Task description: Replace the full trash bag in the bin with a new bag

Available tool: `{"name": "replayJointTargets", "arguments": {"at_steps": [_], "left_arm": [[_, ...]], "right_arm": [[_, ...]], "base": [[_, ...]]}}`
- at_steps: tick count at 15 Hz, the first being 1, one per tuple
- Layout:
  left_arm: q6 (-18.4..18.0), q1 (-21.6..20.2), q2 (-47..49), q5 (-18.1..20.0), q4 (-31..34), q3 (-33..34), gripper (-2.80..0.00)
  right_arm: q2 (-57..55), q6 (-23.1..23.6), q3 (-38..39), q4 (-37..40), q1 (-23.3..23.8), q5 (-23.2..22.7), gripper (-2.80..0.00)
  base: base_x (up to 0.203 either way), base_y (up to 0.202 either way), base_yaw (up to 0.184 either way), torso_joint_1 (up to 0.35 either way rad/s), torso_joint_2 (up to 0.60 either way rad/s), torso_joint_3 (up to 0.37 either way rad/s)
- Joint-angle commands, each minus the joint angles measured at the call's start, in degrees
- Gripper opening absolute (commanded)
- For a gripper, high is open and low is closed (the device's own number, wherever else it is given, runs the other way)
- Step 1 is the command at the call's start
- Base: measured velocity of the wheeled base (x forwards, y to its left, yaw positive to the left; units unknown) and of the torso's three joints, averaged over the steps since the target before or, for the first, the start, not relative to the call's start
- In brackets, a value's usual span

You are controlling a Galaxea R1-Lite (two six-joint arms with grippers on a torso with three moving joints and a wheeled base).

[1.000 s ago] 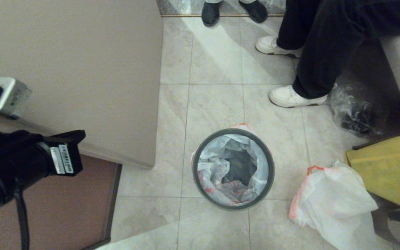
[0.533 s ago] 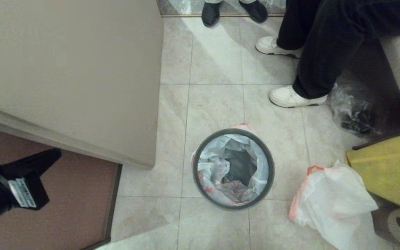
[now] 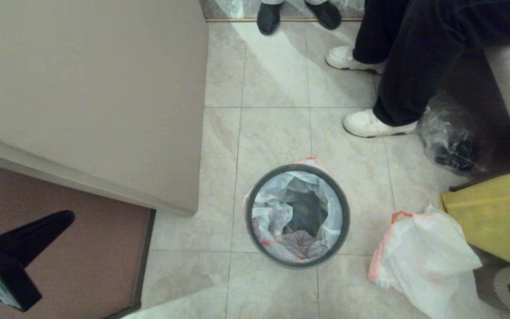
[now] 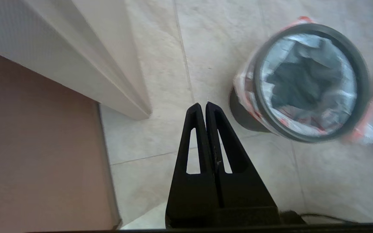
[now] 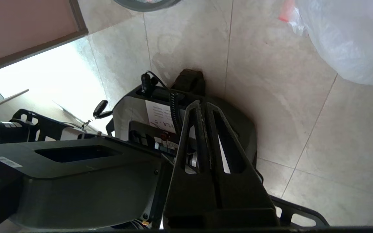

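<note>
Small round black plastic bin (image 3: 298, 216) with grey rim ring, upright on the pale floor tiles, near the middle of the head view. Lined with a thin white translucent bag (image 3: 277, 217) with orange-red hem and red print — hem folded over the rim, a dark hollow at the centre. Nothing bulky seen inside. Bulky white translucent sack (image 3: 423, 261) with orange-red drawstring hem lying on the tiles to the bin's right, apart from it, just beside a big yellow bag (image 3: 496, 217).

Judged from this: swap looks essentially done, full sack out and fresh liner seated. Left only, perhaps, a check that the hem sits evenly all round; otherwise arms to rest.

Left gripper (image 4: 203, 105) low at the left, over the reddish-brown panel (image 3: 82, 248), well away from the bin, jaws pressed together and holding nothing. Right gripper (image 5: 202, 103) outside the head view; in its wrist view hanging over the robot's own base, fingers likewise closed and empty.

Hard to make out: the bin's black wall, seen only as a sliver in the left wrist view; the liner's depth and whether it reaches the bottom; contents of the sack — cut off by the lower frame edge. Clear glossy bag (image 3: 447, 141) with dark lumps partly behind a seated person's leg (image 3: 403, 75). Left wrist view blurred at the bin's far side.
</note>
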State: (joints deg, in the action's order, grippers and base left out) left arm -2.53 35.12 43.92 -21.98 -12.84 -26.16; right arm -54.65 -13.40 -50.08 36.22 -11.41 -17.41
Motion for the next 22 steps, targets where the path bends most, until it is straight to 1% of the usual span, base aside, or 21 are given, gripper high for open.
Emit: {"name": "replayJointTargets", "arguments": {"at_steps": [1, 3, 4, 6, 12, 14, 15, 18, 21, 22], "left_arm": [[-0.2, 0.5, -3.5, 0.7, 0.0, 1.7, -2.80], [-0.7, 0.1, -5.9, 0.7, 0.2, 2.8, -2.80], [-1.7, -1.2, -6.6, 0.5, 0.1, 2.8, -2.80], [-3.0, -4.3, -8.4, 0.5, 0.0, 2.5, -2.80], [-4.3, -14.1, -15.0, 0.8, -0.1, 2.9, -2.80], [-6.0, -16.8, -17.0, 0.8, -0.3, 3.5, -2.80], [-6.2, -18.2, -18.1, 0.8, -0.3, 3.9, -2.80], [-6.0, -24.4, -21.2, 0.7, -0.4, 4.1, -2.80], [-6.2, -32.9, -23.9, 1.0, -0.1, 5.8, -2.80], [-6.4, -36.1, -25.8, 1.9, 0.0, 6.9, -2.80]], "right_arm": [[0.2, 0.0, 0.3, 0.1, 0.2, -0.2, -2.80], [0.1, 0.0, 0.3, 0.0, 0.2, -0.2, -2.80], [0.1, 0.0, 0.3, 0.0, 0.2, -0.2, -2.80], [0.0, 0.0, 0.3, 0.0, 0.2, -0.2, -2.80], [0.2, -0.1, 0.2, 0.0, 0.6, -0.2, -2.80], [0.5, -0.1, 0.2, 0.0, 0.8, -0.2, -2.80], [0.7, -0.1, 0.2, 0.0, 0.9, -0.2, -2.80], [1.1, 0.0, -0.2, -0.1, 2.1, -0.2, -2.80], [1.5, 0.0, 0.0, -0.1, 2.8, -0.3, -2.80], [2.1, 0.0, 0.0, -0.1, 2.8, -0.3, -2.80]], "base": [[0.000, 0.000, 0.000, 0.000, 0.00, 0.000], [0.000, 0.000, 0.000, 0.000, 0.00, 0.000], [0.000, 0.000, 0.000, 0.000, 0.00, 0.000], [0.000, 0.000, 0.000, 0.000, 0.00, 0.000], [0.000, 0.000, 0.000, 0.000, 0.00, 0.000], [0.000, 0.000, 0.000, 0.000, 0.00, 0.000], [0.000, 0.000, 0.000, 0.000, 0.00, 0.000], [0.000, 0.000, 0.000, 0.000, 0.00, 0.000], [0.000, 0.000, 0.000, 0.000, 0.00, 0.000], [0.000, 0.000, 0.000, 0.000, 0.00, 0.000]]}}
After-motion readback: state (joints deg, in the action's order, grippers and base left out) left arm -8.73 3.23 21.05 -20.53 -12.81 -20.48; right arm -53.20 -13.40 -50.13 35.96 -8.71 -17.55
